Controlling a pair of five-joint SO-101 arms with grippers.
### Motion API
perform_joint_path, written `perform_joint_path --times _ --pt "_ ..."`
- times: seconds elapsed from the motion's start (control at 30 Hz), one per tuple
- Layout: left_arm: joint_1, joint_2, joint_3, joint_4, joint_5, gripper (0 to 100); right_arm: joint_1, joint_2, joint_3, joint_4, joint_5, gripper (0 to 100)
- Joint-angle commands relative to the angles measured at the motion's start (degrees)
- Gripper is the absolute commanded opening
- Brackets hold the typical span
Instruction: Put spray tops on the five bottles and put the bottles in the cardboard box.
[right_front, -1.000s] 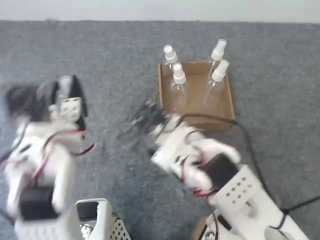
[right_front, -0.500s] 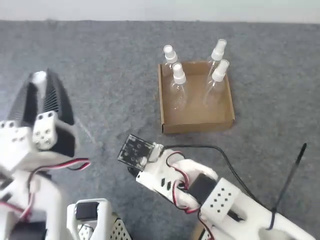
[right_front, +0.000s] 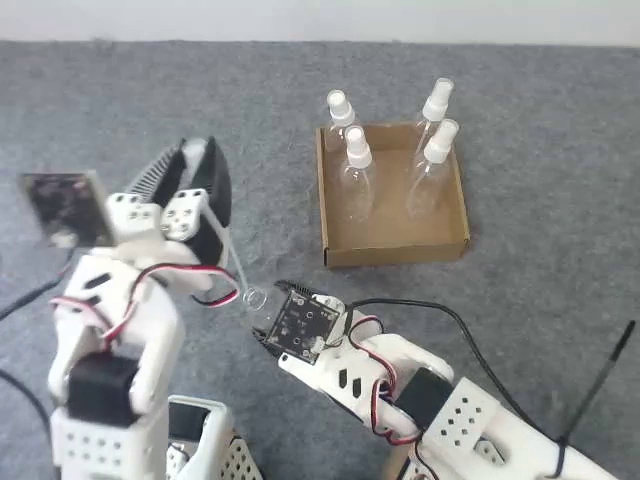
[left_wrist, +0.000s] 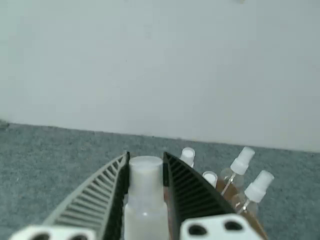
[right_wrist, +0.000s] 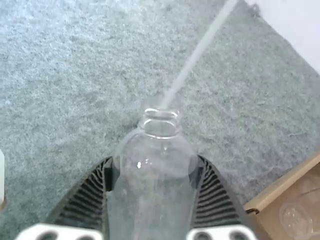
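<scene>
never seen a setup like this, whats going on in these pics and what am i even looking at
These are two small robot arms side by side, each ending in a two-fingered gripper. The wide picture comes from a fixed camera looking down over the table. The other two come from cameras on the arms' wrists, so each looks along its own gripper. On the grey mat sits a cardboard box, and four bottles that already wear spray tops stand at it. The left gripper is shut on a white spray top, and the right gripper is shut on a clear open bottle. The top's thin tube reaches the bottle's mouth.
</scene>
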Motion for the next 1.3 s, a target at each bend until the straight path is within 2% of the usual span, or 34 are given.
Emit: perform_joint_path --times 0.0,0.17,0.3,0.37,0.63,0.93,1.13,1.27 --pt "2.29 0.88 2.24 -2.02 0.53 1 -0.22 -2.15 -0.35 -1.80 -0.62 0.6" --pt "4.22 0.79 2.95 -0.18 0.35 1 -0.04 -2.24 0.09 -1.80 -0.88 0.6" --pt "3.96 0.70 2.77 4.13 -0.53 1 1.71 -2.15 0.09 -1.71 -9.58 0.6" --pt "4.40 0.70 3.38 4.40 -3.52 1 3.03 -2.15 -0.18 -1.80 -12.66 0.6" --pt "7.38 0.70 6.81 4.22 -10.64 1 3.91 -2.77 0.09 -2.42 -12.75 0.6" --pt "7.91 0.70 7.43 4.48 -12.04 1 3.56 -2.77 2.02 -2.51 -12.75 0.9" --pt "8.00 0.70 7.43 4.31 -11.87 13 3.91 -2.77 3.69 -7.08 -12.75 0.9" --pt "7.91 0.70 7.16 4.13 -11.96 16 3.91 -2.77 6.68 -12.79 -12.66 0.9"
